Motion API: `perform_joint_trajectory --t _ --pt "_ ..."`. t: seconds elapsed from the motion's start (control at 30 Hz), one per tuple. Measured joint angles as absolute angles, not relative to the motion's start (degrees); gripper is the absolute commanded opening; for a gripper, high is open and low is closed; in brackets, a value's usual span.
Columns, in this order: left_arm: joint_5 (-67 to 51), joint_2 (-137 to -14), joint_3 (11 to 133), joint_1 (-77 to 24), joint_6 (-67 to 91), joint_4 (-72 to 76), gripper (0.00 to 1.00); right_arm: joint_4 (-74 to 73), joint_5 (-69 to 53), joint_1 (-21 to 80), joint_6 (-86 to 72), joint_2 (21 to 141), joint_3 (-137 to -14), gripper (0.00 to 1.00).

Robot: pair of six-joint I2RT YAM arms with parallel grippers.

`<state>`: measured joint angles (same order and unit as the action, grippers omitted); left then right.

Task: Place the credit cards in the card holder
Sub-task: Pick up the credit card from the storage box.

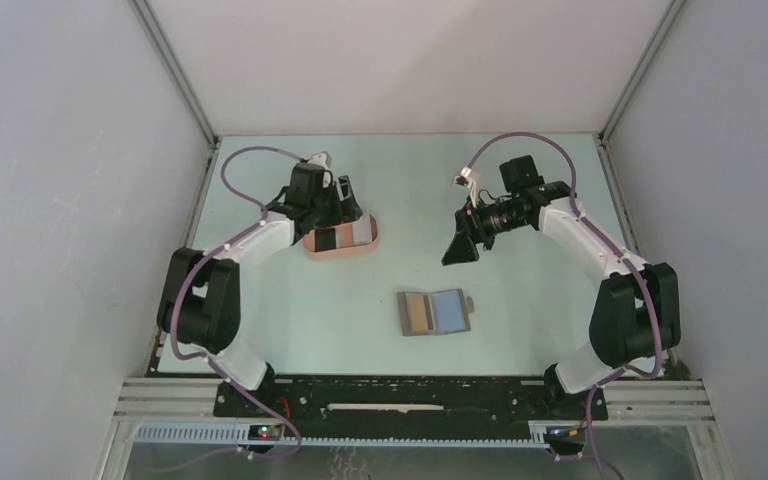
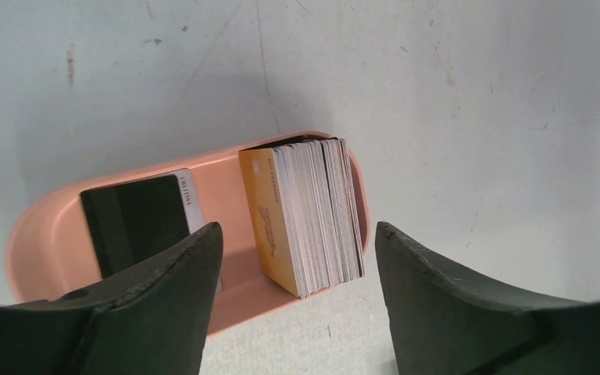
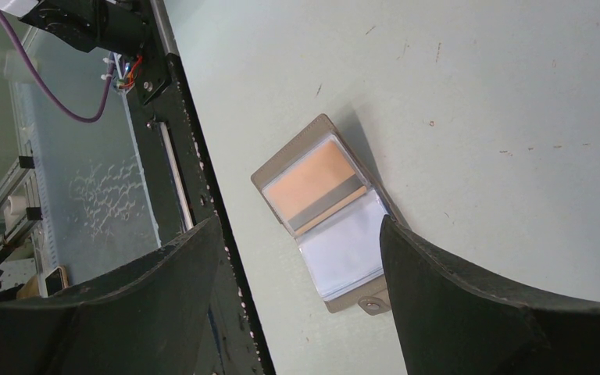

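Bench [image 1: 290, 330] scuffed, pale green. Seen from above: grey wallet [image 3: 353, 300] open flat at 5 o'clock of bench centre, pink tray of cards at 10 o'clock, well apart. In wallet sleeves: orange card [image 3: 312, 183] and blue card [image 1: 450, 310]; others still in tray, so task judged unfinished.

Hazards, as judged.
- Wallet: likely to slide or lift whole on a pull at a sleeved card, unless pinned.
- Tray: shallow and probably light; liable to skate or tip if hooked at the rim by a rising finger [image 2: 164, 297].
- On edge at tray's 3 o'clock end, card stack [image 2: 312, 211]: apt to fan over if bumped.
- At 9 o'clock end, black card [image 2: 133, 219] leaning, whitish card [image 2: 193, 195] behind: easily flicked out, given that finger overlapping it in the wrist view; contact not determinable.

Above tray, left claw [image 2: 297, 234]: spread wide, nothing between the jaws. At 1 o'clock of wallet, right claw [image 3: 301, 223]: spread wide, empty, hanging clear above bench.
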<state>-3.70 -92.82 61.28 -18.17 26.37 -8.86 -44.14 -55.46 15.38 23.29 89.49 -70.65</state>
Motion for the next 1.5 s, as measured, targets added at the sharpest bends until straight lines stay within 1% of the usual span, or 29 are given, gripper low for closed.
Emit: perform_joint_trajectory --t 0.3,0.4,0.73,0.8,0.87,1.1,1.27,1.5 --pt "-9.08 -100.27 61.30 -18.20 27.66 -6.42 0.78 -44.18 -55.46 15.33 23.31 89.49 -70.65 0.83" --pt "-10.22 -101.27 61.28 -18.20 28.47 -5.96 0.77 -44.21 -55.46 15.31 23.31 89.49 -70.65 0.83" --pt "-13.52 -101.34 61.28 -18.20 30.06 -3.53 0.65 -44.38 -55.57 15.09 23.33 89.49 -70.65 0.83" --pt "-13.93 -101.34 61.28 -18.11 30.24 -3.40 0.60 -44.38 -55.59 15.07 23.33 89.49 -70.65 0.83" --pt "-14.15 -101.32 61.28 -18.02 30.57 -3.29 0.54 -44.38 -55.59 15.07 23.33 89.49 -70.65 0.83" --pt "-14.81 -100.40 61.28 -17.96 31.14 -2.72 0.52 -44.38 -55.59 15.07 23.31 89.49 -70.65 0.83" --pt "-15.18 -100.16 61.28 -17.96 31.33 -2.33 0.48 -44.40 -55.59 15.07 23.33 89.49 -70.65 0.82" --pt "-15.27 -100.16 61.28 -17.96 31.55 -2.20 0.37 -44.40 -55.59 15.07 23.33 89.49 -70.65 0.83"
